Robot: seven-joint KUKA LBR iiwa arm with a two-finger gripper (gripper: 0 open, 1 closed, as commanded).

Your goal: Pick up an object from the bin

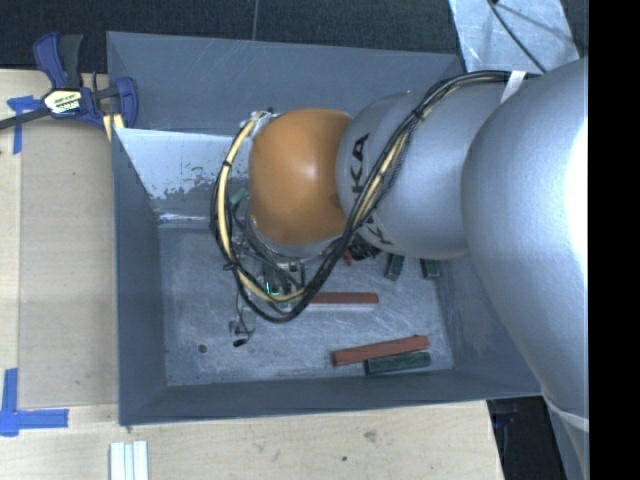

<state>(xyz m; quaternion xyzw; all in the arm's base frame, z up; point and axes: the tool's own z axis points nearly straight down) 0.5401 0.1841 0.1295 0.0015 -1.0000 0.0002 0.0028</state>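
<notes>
Grey metal bin (140, 298), seen from above: the arm (480, 168) reaches in from the right and shuts off the back right part of the floor from your sight. Its orange cover (295, 173) and a loop of cables (285, 306) hang over the middle of the bin and hide most of the gripper (262, 268). You get just a dark mass below the cover, and you cannot tell whether it is spread wide or drawn narrow.

Just right of the gripper, on the middle of the floor, lies a pale reddish bar (345, 299), its left end cut off by the cables. Nearer the front wall and further right, a red-brown bar (380, 352) lies flat with a dark green bar (398, 364) close along its front side.

At the arm's lower edge a few dark pieces (395, 265) and an orange-red scrap (350, 257) peek out, too cut off for you to name. Below and left of the gripper stands a small dark thing (240, 336); whether it is loose or part of the robot is hard to make out.

Your open room is on the left, where scuffed bare floor runs to the left wall. The two front bars lie close to the front wall.
</notes>
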